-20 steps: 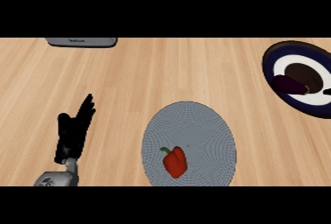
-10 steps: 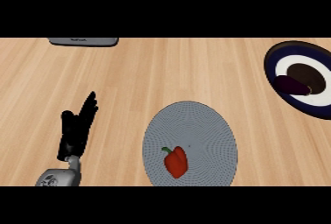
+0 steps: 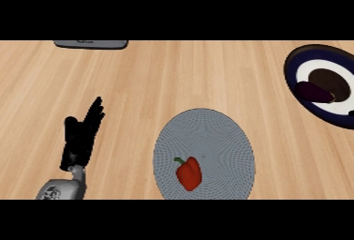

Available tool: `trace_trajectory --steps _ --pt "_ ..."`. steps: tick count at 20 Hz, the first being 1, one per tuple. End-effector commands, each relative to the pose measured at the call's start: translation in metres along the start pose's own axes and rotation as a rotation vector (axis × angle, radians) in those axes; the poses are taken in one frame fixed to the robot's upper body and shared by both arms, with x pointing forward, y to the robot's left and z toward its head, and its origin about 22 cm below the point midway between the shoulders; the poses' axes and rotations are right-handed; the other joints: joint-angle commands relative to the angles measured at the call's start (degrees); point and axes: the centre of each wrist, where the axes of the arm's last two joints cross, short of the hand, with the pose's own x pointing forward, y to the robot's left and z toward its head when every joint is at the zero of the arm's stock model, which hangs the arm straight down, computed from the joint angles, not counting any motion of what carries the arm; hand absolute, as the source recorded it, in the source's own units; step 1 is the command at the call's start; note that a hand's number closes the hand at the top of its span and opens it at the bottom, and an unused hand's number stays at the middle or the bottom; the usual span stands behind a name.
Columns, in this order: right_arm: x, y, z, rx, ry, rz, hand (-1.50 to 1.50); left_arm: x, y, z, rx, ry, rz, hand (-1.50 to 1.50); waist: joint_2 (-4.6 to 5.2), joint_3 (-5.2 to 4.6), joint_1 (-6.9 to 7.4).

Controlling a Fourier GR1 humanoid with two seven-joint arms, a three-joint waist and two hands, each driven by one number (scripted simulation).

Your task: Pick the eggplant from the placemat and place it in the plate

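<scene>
The dark purple eggplant (image 3: 314, 92) lies in the plate (image 3: 298, 65), a dark-rimmed plate with a white ring and brown centre at the right edge of the head view. A round grey placemat (image 3: 214, 136) sits lower middle, with a red bell pepper (image 3: 188, 173) on its lower part. My left hand (image 3: 81, 137) rests open at the lower left, fingers straight and pointing up, well left of the placemat and touching nothing. Only a black fingertip of my right hand shows, at the right edge.
A grey flat object (image 3: 91, 44) lies at the top left edge of the wooden counter (image 3: 173, 79). The black fingertip shows at the right edge over the plate's rim.
The view has drifted slightly; the plate with the eggplant sits a little further right in the picture. The left hand has stayed nearly still.
</scene>
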Motion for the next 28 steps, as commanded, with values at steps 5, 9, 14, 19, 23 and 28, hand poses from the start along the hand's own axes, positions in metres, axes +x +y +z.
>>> trace_trajectory --steps 5,9,14,19,23,28 --pt "-0.01 -0.012 0.024 0.001 -0.021 -0.011 -1.5 -0.015 0.002 0.005 -0.004 0.001 0.008 0.0 0.05 -0.01 -0.01" --pt "-0.001 -0.02 0.016 -0.023 -0.026 0.01 -1.5 -0.009 -0.007 0.005 -0.008 0.006 0.001 0.0 0.04 0.03 0.3" --pt "-0.005 -0.025 0.027 -0.021 0.019 0.068 -1.5 0.003 -0.01 -0.005 0.003 -0.007 0.002 0.0 0.21 0.08 0.14" --pt "-0.012 -0.027 0.04 -0.039 0.034 0.085 -1.5 -0.004 -0.002 0.003 -0.018 -0.013 -0.01 0.0 0.22 0.15 0.58" --pt "-0.017 -0.027 0.051 -0.086 0.048 0.075 -1.5 -0.01 -0.002 0.005 -0.01 -0.003 -0.003 0.0 0.24 0.15 0.45" --pt "-0.005 -0.039 0.04 -0.146 0.026 0.08 -1.5 -0.011 -0.009 0.005 -0.023 -0.009 0.001 0.0 0.5 0.22 1.1"
